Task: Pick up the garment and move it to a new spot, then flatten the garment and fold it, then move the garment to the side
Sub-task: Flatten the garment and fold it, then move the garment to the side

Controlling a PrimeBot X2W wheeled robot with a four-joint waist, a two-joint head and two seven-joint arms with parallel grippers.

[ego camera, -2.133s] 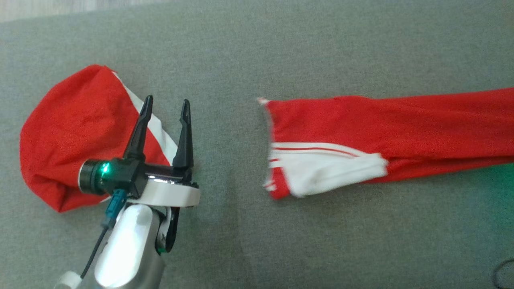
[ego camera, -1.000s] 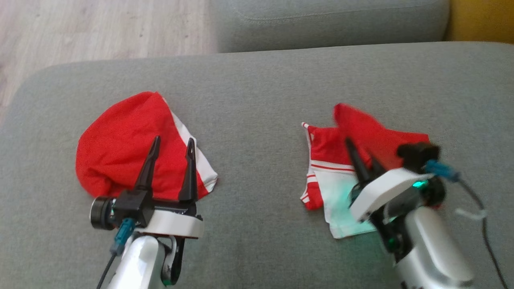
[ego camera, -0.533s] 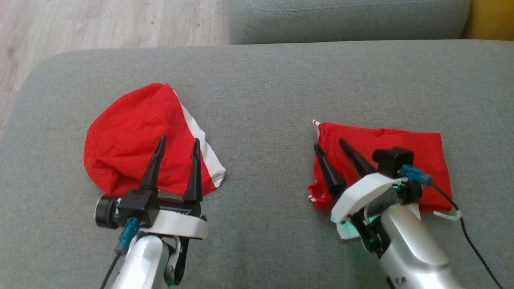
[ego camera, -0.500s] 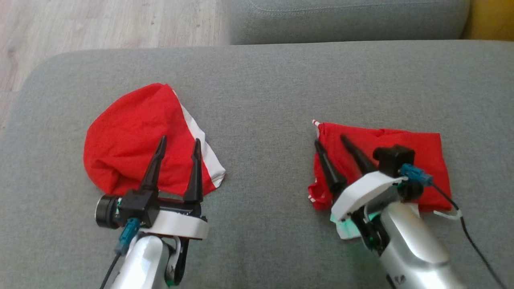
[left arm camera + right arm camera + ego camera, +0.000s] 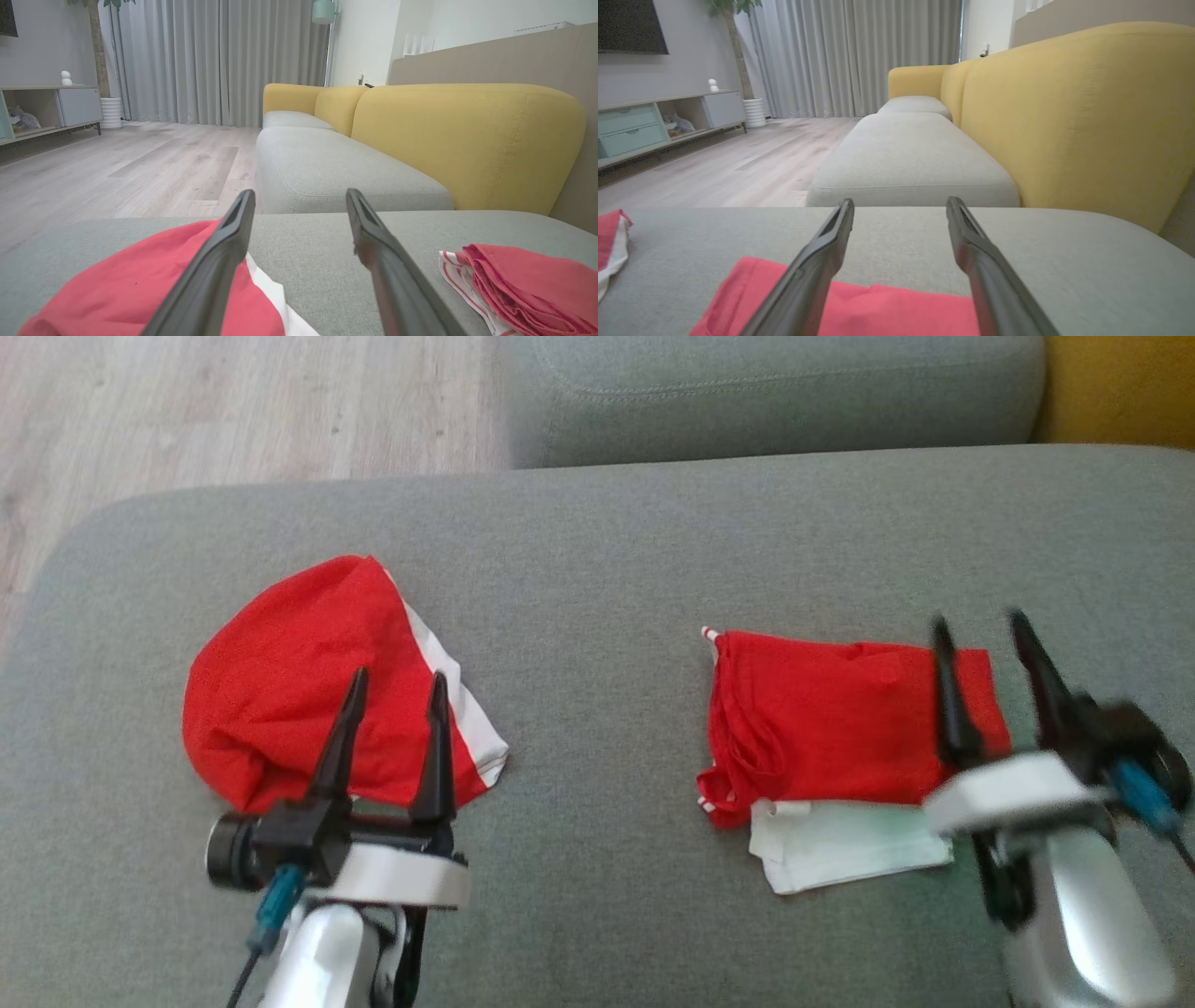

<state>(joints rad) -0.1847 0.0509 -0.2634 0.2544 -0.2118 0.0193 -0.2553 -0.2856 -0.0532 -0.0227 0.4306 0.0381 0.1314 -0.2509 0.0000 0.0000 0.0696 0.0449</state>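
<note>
The right gripper (image 5: pixel 977 622) has let go. 1 second ago its fingers were pinched together on the garment (image 5: pixel 822 728); now they stand wide apart and hold nothing. It has also swung to the right. 0.5 seconds ago it hung over the garment's near left part, and now its left finger crosses the garment's right edge while its right finger is over bare sofa (image 5: pixel 597 551).

The garment lies folded on the right half of the grey seat, a red rectangle. With the arm gone, a white layer (image 5: pixel 840 845) shows at its near edge.

The left gripper (image 5: pixel 400 677) has not shifted: its fingers are spread and empty, over the near edge of a red bundle (image 5: pixel 280 681) with a white stripe. The bundle sits on the seat's left half, well apart from the garment.
</note>
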